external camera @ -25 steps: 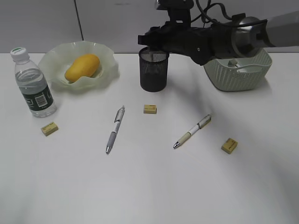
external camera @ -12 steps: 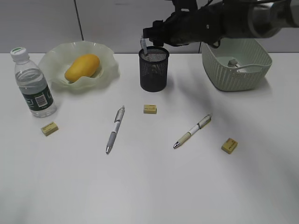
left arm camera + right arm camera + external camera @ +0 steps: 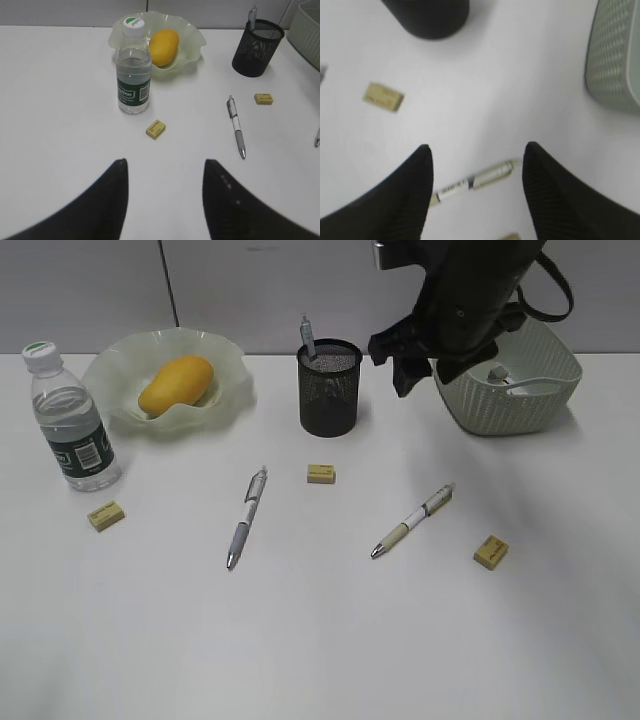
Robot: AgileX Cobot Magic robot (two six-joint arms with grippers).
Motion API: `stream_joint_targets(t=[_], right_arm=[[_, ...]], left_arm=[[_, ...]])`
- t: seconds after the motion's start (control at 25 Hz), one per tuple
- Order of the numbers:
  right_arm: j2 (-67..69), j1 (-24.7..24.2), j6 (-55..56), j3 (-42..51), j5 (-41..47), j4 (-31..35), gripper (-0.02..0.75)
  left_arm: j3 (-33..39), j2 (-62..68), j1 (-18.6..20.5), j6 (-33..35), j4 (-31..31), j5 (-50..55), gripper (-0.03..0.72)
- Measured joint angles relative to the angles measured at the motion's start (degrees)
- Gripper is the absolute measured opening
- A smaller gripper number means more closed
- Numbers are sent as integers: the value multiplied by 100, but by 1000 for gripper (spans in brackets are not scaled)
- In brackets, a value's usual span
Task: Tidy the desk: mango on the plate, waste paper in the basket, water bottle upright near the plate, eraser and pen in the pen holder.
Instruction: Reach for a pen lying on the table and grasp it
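The mango (image 3: 176,385) lies in the wavy plate (image 3: 232,365). The water bottle (image 3: 72,425) stands upright left of the plate. The black pen holder (image 3: 329,390) holds one pen (image 3: 307,338). A grey pen (image 3: 246,515) and a cream pen (image 3: 412,520) lie on the desk (image 3: 320,640), with three erasers (image 3: 106,515), (image 3: 321,473), (image 3: 490,551). The waste paper (image 3: 497,373) lies in the basket (image 3: 510,405). My right gripper (image 3: 420,375) is open and empty, high above the cream pen (image 3: 475,182). My left gripper (image 3: 165,165) is open and empty above bare desk, near an eraser (image 3: 155,129).
The basket wall (image 3: 615,55) is close on the right of my right gripper, and the pen holder (image 3: 427,17) is to its left. The bottle (image 3: 133,82) and plate (image 3: 192,35) stand ahead of my left gripper.
My right gripper held a pen over the pen holder, let it go into the holder, then swung right toward the basket and now points down, open.
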Motion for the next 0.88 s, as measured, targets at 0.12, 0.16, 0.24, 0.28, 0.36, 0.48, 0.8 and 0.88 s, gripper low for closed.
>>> stream_joint_targets(t=[0.12,0.16,0.24,0.28,0.36,0.48,0.8,0.88], right_arm=[[-169,0,-232,0,757,0,458],[-227,0,-279,0,945,0,458],[-340,0,-356,0,1335,0,458],[-408,0,-398,0,1509,0,458],[-535,0,-464,0,1812,0,458],[-752,0,-528,-1,1987,0,458],[-1822,0,-560,535,2006,22,458],[-2188,0,-565,929,2006,83,458]], left_arm=[[0,0,0,0,0,0,372],[0,0,0,0,0,0,372],[0,0,0,0,0,0,372],[0,0,0,0,0,0,372],[0,0,0,0,0,0,372],[0,0,0,0,0,0,372],[0,0,0,0,0,0,372],[0,0,0,0,0,0,372]])
